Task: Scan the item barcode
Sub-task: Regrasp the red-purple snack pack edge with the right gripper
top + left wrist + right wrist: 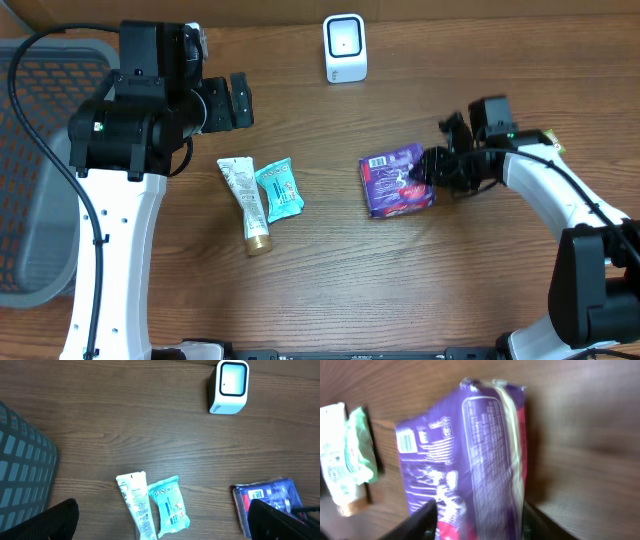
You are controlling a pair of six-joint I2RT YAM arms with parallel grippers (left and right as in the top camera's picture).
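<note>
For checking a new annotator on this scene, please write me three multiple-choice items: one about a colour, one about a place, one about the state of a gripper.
1. The package at the right gripper is:
A) green
B) purple
C) yellow

2. The teal packet lies:
A) beside the white tube
B) on top of the package
C) in the right gripper

3. The left gripper is:
A) shut on the white tube
B) shut on the teal packet
C) open and empty

Answers:
1 B, since the wrapper shows purple in the overhead and right wrist views.
2 A, since the two lie side by side on the wood, apart from the package.
3 C, since the left wrist view shows its fingers spread wide, holding nothing.
</note>
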